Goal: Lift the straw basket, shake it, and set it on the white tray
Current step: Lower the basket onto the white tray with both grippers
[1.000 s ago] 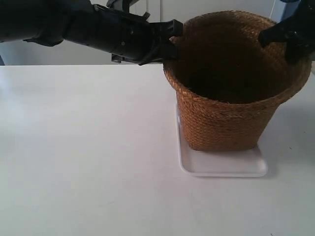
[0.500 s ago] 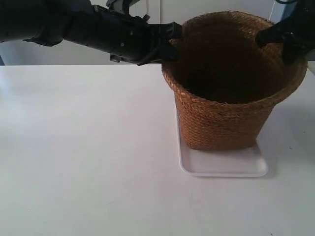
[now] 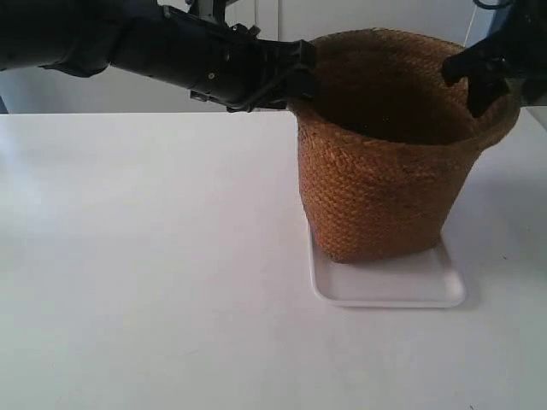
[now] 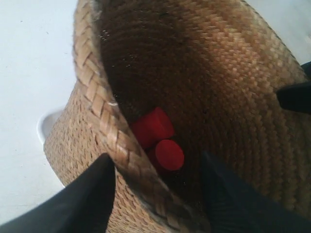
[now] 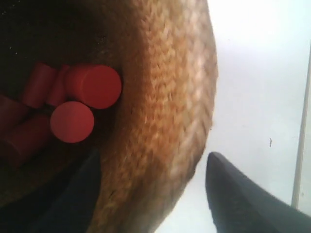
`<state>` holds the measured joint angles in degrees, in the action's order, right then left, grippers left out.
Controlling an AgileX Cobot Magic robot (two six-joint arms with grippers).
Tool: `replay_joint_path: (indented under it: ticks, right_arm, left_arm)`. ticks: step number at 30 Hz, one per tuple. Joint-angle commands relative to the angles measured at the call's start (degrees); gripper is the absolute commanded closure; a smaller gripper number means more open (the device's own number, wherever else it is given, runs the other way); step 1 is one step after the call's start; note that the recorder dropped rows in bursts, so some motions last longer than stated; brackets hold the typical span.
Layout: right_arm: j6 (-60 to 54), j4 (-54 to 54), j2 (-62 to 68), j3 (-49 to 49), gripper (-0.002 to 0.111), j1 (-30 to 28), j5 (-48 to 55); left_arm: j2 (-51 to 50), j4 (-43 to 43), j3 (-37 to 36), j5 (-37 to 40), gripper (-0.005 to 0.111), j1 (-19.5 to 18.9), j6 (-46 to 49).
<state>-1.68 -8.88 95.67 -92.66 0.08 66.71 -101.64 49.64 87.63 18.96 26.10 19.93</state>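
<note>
straw basket (image 3: 376,188) seems light and pliant, best held at its rim: left and right tools straddle it, grip unclear.

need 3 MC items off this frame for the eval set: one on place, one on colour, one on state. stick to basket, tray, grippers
1. Where is the straw basket?
A) over the white tray
B) on bare table, far from the tray
C) lying on its side behind the tray

2. What colour are the cylinders inside the basket?
A) blue
B) red
C) green

3. What is the left gripper doing?
A) hanging open in free air
B) pressing on the tray
C) open around the basket's rim

Key:
1 A: in the exterior view its base lies within the tray's outline.
2 B: both wrist views show red cylinders at the bottom.
3 C: the left wrist view shows one finger outside the rim and one inside.
</note>
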Motion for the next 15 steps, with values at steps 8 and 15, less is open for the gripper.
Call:
replay_joint_path:
  ticks: [8, 15]
  right_arm:
    - [-0.42, -0.62, -1.62, 0.21, 0.043, -0.08, -1.06]
    - [-0.42, -0.78, -2.23, 0.21, 0.043, -0.08, -0.96]
  left_arm:
    - [1.05, 2.12, 0.48, 0.08, 0.046, -0.06, 0.73]
    - [1.05, 2.12, 1.03, 3.89, 0.046, -2.28, 0.51]
